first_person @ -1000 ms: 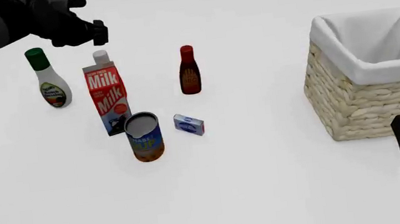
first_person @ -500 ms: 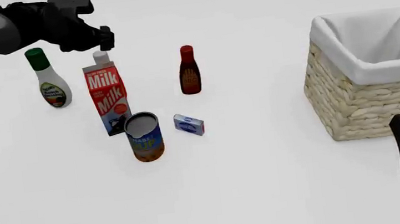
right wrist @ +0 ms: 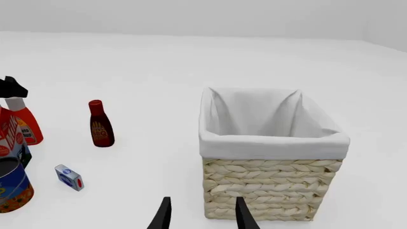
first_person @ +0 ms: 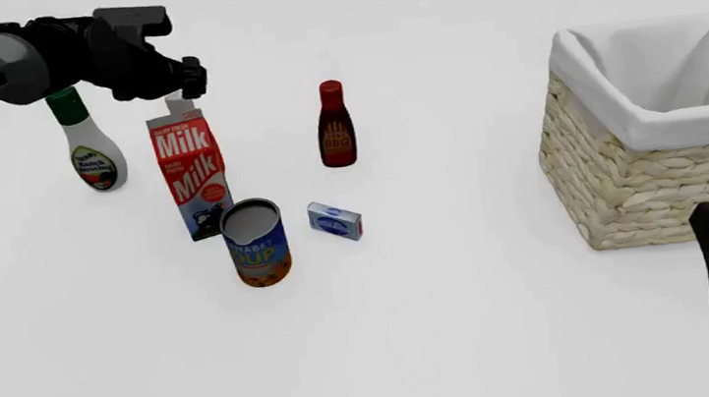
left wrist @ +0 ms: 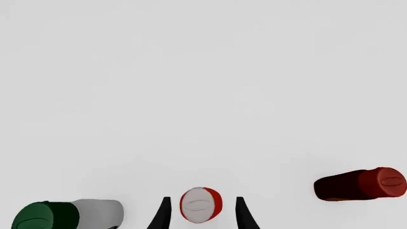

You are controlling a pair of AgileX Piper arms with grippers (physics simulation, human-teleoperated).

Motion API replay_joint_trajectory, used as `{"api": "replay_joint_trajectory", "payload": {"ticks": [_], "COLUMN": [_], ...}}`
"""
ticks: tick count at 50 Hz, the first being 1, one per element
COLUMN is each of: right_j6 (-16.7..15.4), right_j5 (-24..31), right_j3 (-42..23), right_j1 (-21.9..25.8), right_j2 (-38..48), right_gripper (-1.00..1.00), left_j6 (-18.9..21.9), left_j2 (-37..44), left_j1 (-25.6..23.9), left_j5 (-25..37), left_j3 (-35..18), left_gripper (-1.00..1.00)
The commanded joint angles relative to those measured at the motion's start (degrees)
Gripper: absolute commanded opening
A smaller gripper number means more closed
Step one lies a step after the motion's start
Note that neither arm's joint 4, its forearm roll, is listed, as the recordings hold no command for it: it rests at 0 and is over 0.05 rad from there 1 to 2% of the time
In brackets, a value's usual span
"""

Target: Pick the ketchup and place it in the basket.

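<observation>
The left tool [left wrist: 201,214] hangs spread above the white cap of the tall red ketchup bottle [left wrist: 201,205], standing behind the red milk carton [first_person: 191,176], far left of the woven wicker basket [first_person: 644,188], lined up to grip its neck.

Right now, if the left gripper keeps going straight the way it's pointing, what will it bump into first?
Probably the ketchup: its white cap sits right between the left gripper's open jaws, which point down at it. In the front view the milk carton hides most of the bottle.
</observation>
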Motion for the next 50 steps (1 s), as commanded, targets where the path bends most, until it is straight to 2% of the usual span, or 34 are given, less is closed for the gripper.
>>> {"api": "replay_joint_trajectory", "payload": {"ticks": [1,48,49,50], "right_j6": [-0.09,-0.25,-0.21,-0.20], "right_j5": [-0.85,-2.14,-2.28,-2.34], "right_j3": [0.00,0.00,0.00,0.00], "right_j1": [-0.12,-0.18,-0.17,-0.18], "right_j2": [1.11,2.94,3.10,3.17], "right_gripper": [1.00,1.00,1.00,1.00], "left_j6": [-0.10,-1.26,-1.20,-0.91], "left_j2": [1.59,4.04,4.03,3.80], "left_j1": [0.20,0.04,0.00,0.06], "left_j5": [-0.31,-1.49,-1.53,-1.81], "left_j3": [-0.67,-0.30,-0.24,-0.02], "left_gripper": [1.00,1.00,-1.00,-1.00]}}
